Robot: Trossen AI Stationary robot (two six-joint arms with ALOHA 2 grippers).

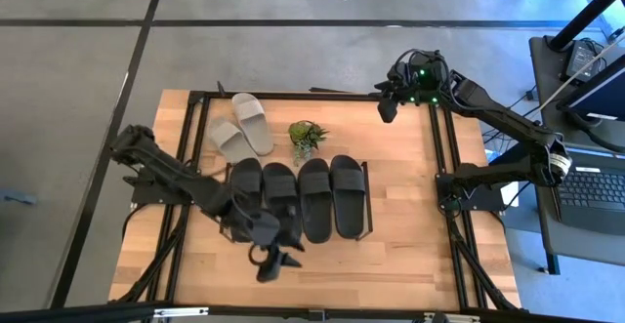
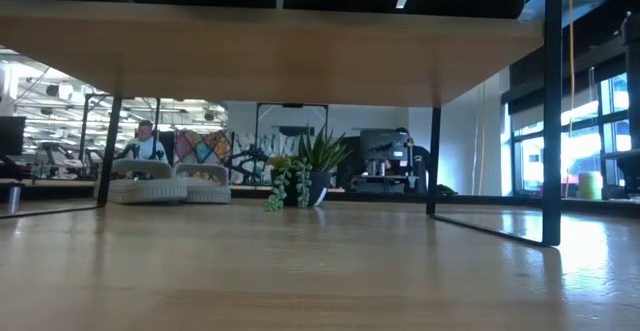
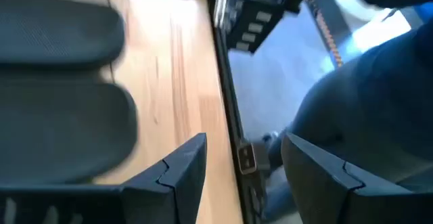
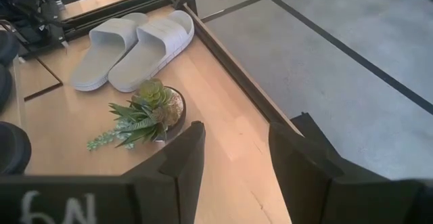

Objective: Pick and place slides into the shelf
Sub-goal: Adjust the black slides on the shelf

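Observation:
Four black slides (image 1: 301, 196) lie side by side on the shelf (image 1: 368, 227), soles down; in the low view the shelf board (image 2: 300, 61) spans overhead. The two grey-white slides (image 1: 241, 126) (image 4: 135, 41) (image 2: 165, 184) rest on the tabletop near its far left corner. My left gripper (image 1: 276, 262) (image 3: 247, 183) is open and hovers just off the shelf's near side, beside the black slides (image 3: 64, 122). My right gripper (image 1: 388, 110) (image 4: 233, 156) is open above the table's far edge, right of the plant.
A small green potted plant (image 1: 308, 138) (image 4: 145, 116) (image 2: 300, 176) stands between the grey-white slides and the shelf. Black rails frame the wooden tabletop (image 1: 420, 255). Bare wood lies near and right of the shelf. A person (image 2: 145, 141) sits in the room beyond.

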